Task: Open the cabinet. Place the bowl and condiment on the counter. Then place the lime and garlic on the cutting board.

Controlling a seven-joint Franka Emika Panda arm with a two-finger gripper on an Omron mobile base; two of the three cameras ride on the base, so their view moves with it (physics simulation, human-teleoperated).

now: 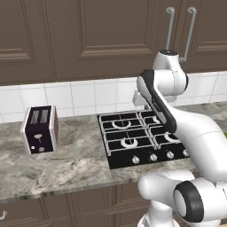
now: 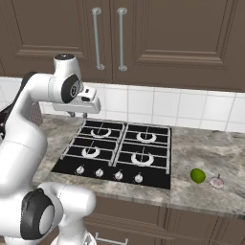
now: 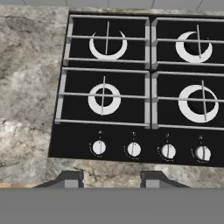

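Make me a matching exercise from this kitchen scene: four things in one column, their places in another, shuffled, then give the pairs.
Things:
1. toaster
2. lime
3. cabinet handles
4. tool

Places:
A. on the counter, right of the cooktop
B. above the tiled wall, on the closed doors
C. on the counter, left of the cooktop
D. over the cooktop

Pairs: 1-C, 2-A, 3-B, 4-D
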